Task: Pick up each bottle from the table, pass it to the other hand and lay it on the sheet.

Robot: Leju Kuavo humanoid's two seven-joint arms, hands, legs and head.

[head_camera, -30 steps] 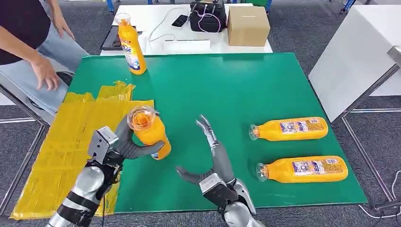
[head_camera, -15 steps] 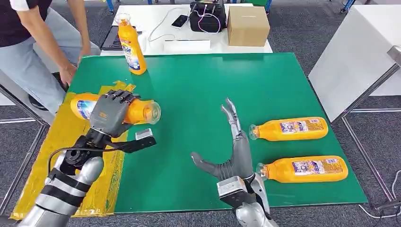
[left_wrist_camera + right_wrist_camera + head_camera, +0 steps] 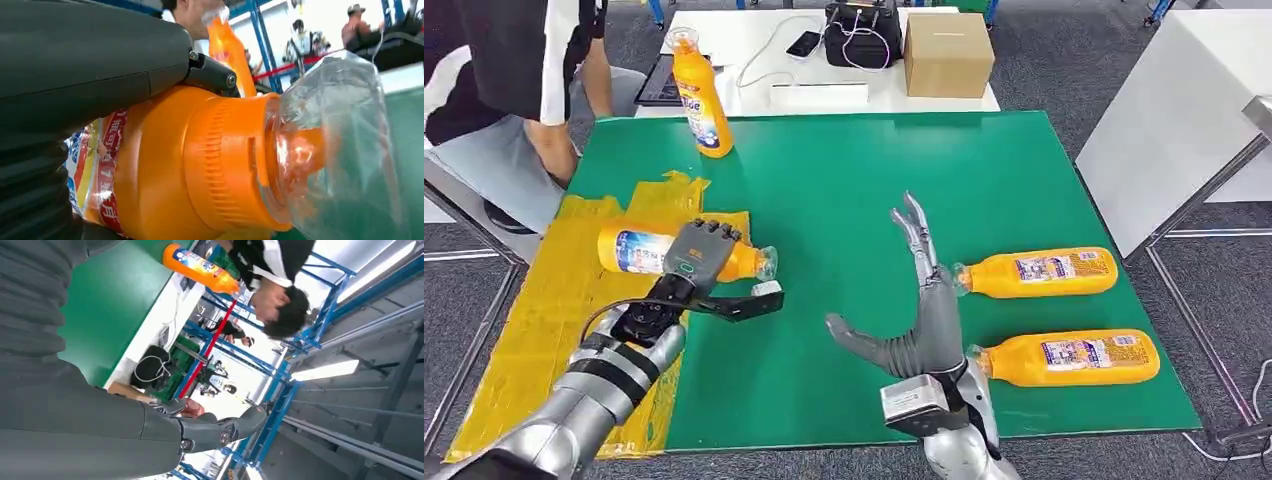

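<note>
My left hand point(image 3: 696, 262) grips an orange bottle point(image 3: 639, 251) that lies on its side over the edge of the yellow sheet point(image 3: 554, 300), clear cap pointing right. The left wrist view has the same bottle point(image 3: 190, 165) and its clear cap point(image 3: 340, 150) close up under my fingers point(image 3: 90, 55). My right hand point(image 3: 924, 310) stands open above the green mat, fingers spread, holding nothing. Two more orange bottles point(image 3: 1036, 272) point(image 3: 1064, 359) lie on their sides to its right. Another orange bottle point(image 3: 700, 95) stands upright at the mat's far left corner.
A person point(image 3: 514, 70) leans in at the far left beside the sheet. Behind the green mat point(image 3: 874, 170) a white table holds a cardboard box point(image 3: 948, 53), a black bag point(image 3: 862, 32) and a phone. A white cabinet point(image 3: 1174, 120) stands at the right.
My left hand has carried the bottle from upright at the sheet's right edge to lying sideways on the sheet, and lowered it. My right hand rose and stayed open. The person leaned in.
</note>
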